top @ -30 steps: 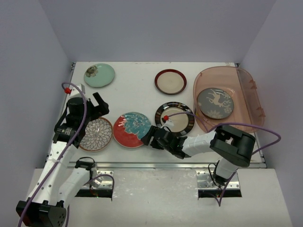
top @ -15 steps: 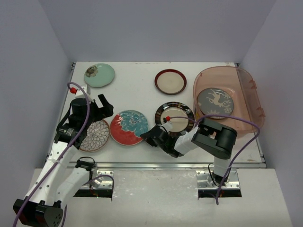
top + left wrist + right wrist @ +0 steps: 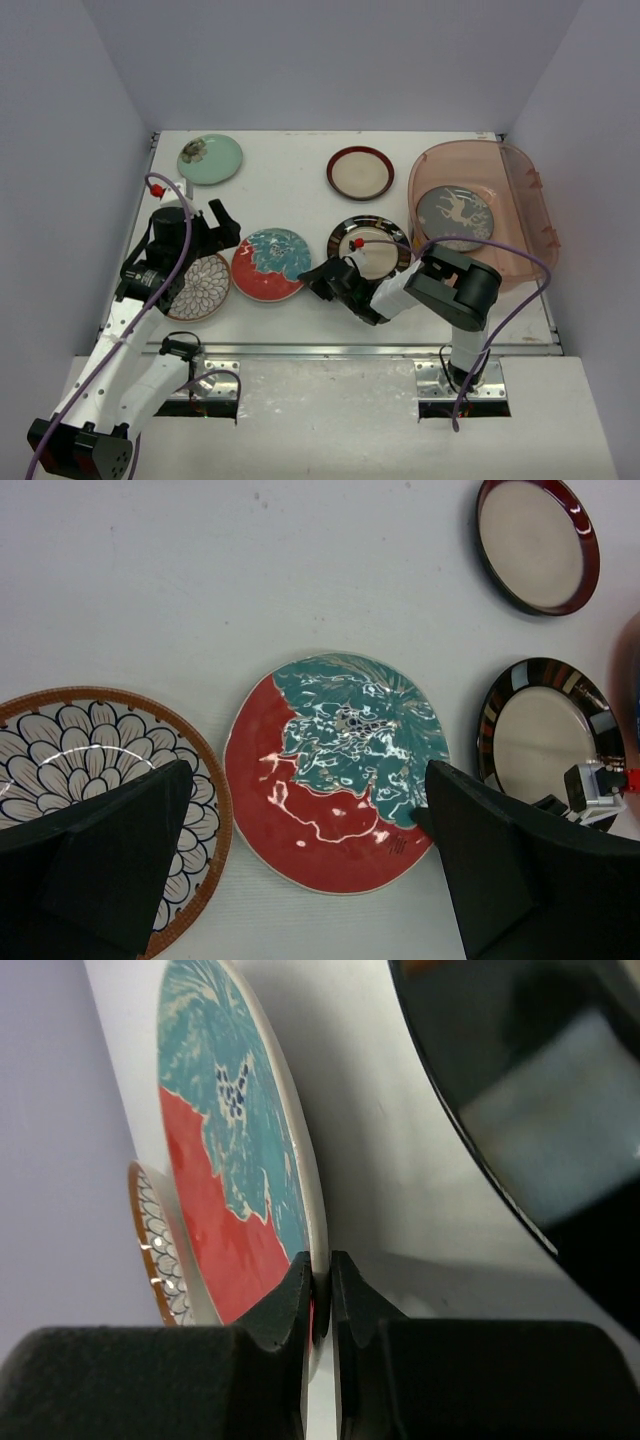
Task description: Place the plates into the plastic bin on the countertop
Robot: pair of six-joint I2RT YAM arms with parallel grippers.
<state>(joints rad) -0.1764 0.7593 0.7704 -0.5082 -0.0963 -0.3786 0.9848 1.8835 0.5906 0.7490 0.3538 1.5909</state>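
Top external view: we see the right jaws closed on the rim of the red-teal floral plate (image 3: 268,265), gripping the edge that faces the black-rimmed plate (image 3: 370,246). The black-rimmed plate lies just beyond and to the right of these jaws, flat on the worktop (image 3: 290,195). The left jaws stand wide apart above the brown-white petal plate (image 3: 200,287), with the red-teal floral plate just to their right. The mint green plate (image 3: 210,158) sits well beyond the left jaws, and the maroon-rimmed plate (image 3: 360,172) sits well beyond the right jaws. The plastic bin (image 3: 528,170) rests to the right of both jaws, with the grey deer plate (image 3: 455,218) lying inside it.

Left wrist view: we see both fingers (image 3: 110,865) spread wide, holding nothing. The red-teal floral plate fills the gap between them. The brown-white petal plate runs under the left finger. The black-rimmed plate shows past the right finger, and the maroon-rimmed plate lies farther ahead on that side.

Right wrist view: we see the two fingertips (image 3: 290,1295) pinched on the thin rim of the red-teal floral plate, one against each face. The plate extends ahead of the jaws. The brown-white petal plate's edge shows beyond its decorated face, and the black-rimmed plate lies on the opposite side. We cannot tell whether the gripped edge is clear of the worktop.
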